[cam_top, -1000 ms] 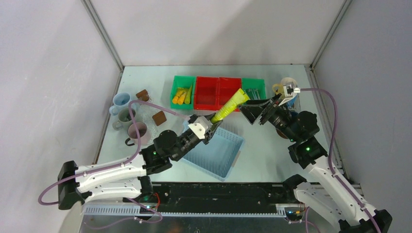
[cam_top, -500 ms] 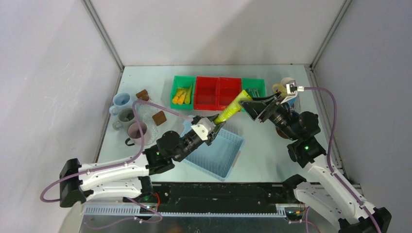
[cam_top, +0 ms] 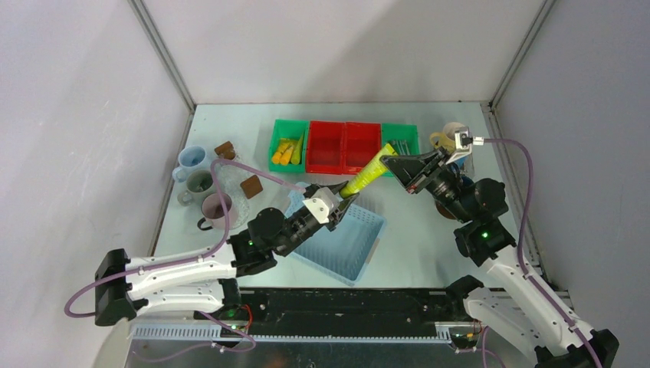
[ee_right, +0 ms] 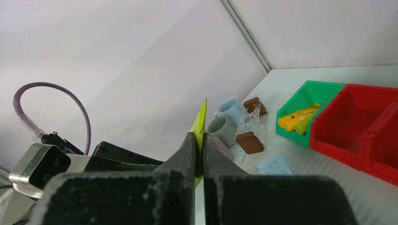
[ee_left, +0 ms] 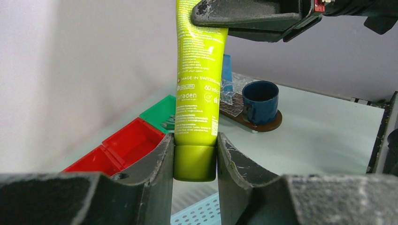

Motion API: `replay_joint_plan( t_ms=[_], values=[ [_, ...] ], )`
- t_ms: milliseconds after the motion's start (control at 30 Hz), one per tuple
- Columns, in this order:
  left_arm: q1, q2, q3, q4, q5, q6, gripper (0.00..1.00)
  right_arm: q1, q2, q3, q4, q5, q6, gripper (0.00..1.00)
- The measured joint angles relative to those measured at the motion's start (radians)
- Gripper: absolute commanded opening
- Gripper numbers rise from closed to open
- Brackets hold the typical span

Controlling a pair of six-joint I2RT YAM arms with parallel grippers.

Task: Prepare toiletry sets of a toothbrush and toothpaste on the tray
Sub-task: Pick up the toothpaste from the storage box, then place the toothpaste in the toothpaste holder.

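A lime-green toothpaste tube (cam_top: 366, 175) hangs in the air between both arms, above the far corner of the light blue basket. My left gripper (ee_left: 195, 159) is shut on its round cap end (ee_left: 195, 164). My right gripper (ee_right: 199, 140) is shut on the tube's flat crimped end (ee_right: 202, 117), and its black fingers (ee_left: 244, 18) show at the top of the left wrist view. A dark blue mug (ee_left: 260, 101) stands on the dark brown tray (ee_left: 270, 126). In the top view the right arm hides most of the tray. A cream mug (cam_top: 452, 134) stands at the back right.
A light blue perforated basket (cam_top: 345, 234) lies under the tube. Green and red bins (cam_top: 343, 146) line the back, the left green one (cam_top: 288, 146) holding yellow tubes. Pale blue (cam_top: 192, 159), grey (cam_top: 198, 184) and pink (cam_top: 217, 207) mugs and brown blocks (cam_top: 251, 185) sit at the left.
My right gripper's jaws, wide open around the tube's flat end a second ago, have closed onto it. The left gripper has kept its hold on the cap end.
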Motion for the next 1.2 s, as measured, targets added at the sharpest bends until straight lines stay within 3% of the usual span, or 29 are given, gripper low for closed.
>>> replay_joint_plan(
  t_ms=[267,533,767,1200],
  values=[
    [-0.005,0.000,0.000,0.008,0.010,-0.004,0.58,-0.008,-0.034,0.000,-0.028,-0.005,-0.029,0.00],
    [-0.005,-0.027,0.000,-0.038,-0.069,-0.002,0.92,-0.092,-0.122,0.000,-0.160,0.073,-0.214,0.00],
    [0.041,-0.101,0.000,-0.138,-0.140,-0.020,1.00,-0.225,-0.183,0.000,-0.249,0.151,-0.397,0.00],
    [0.380,-0.278,0.012,-0.430,-0.200,-0.145,0.98,-0.400,-0.149,-0.003,-0.292,0.400,-0.713,0.00]
  ],
)
